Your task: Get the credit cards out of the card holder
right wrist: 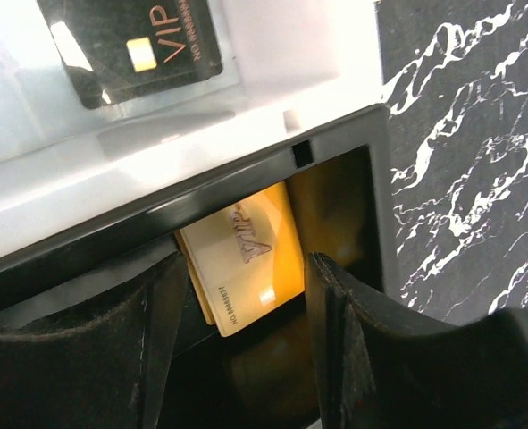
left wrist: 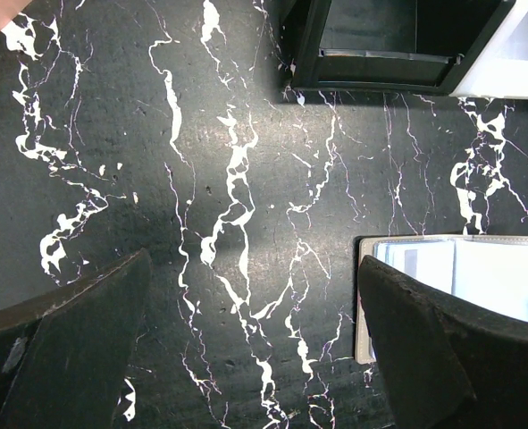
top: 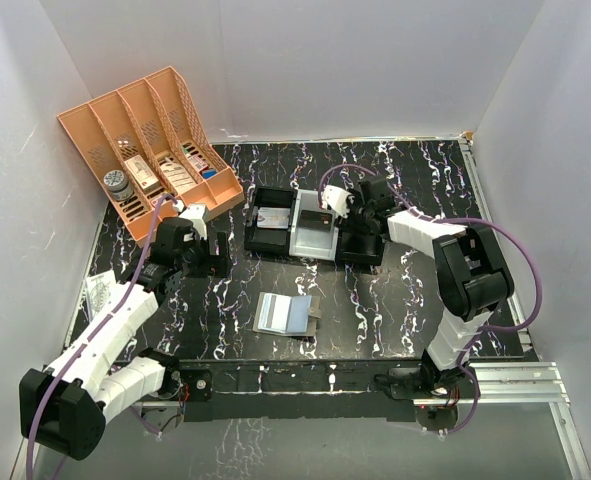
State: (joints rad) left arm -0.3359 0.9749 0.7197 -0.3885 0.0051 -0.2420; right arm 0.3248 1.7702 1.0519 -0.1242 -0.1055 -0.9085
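- the card holder [top: 285,313] lies opened flat on the black white-veined table [top: 405,300], near the front edge and between the two arms; its grey-blue inside faces up and a small tab sticks out on its right side.
- no gripper touches the card holder. in the left wrist view its corner [left wrist: 460,273] shows just beside the right-hand finger.
- the left gripper [left wrist: 255,264] hangs over bare table to the left of the card holder, its fingers spread wide with nothing between them.
- the right gripper [right wrist: 244,288] reaches into the right-hand compartment of the black three-compartment tray [top: 265,248] behind the card holder.
- its fingers stand apart; a gold card [right wrist: 250,250] marked "vip" lies in that compartment, seen in the gap between them. the card's long edges run close to both fingers, and i cannot tell whether either one touches it.
- a black card [right wrist: 134,49], also marked "vip" and with a gold chip, lies flat in the pale middle compartment of the tray.
- a flat greyish rectangle sits in the tray's left compartment; too small to tell more.
- an orange lattice organiser [top: 105,120] stands at the far left corner, well apart from the card holder.
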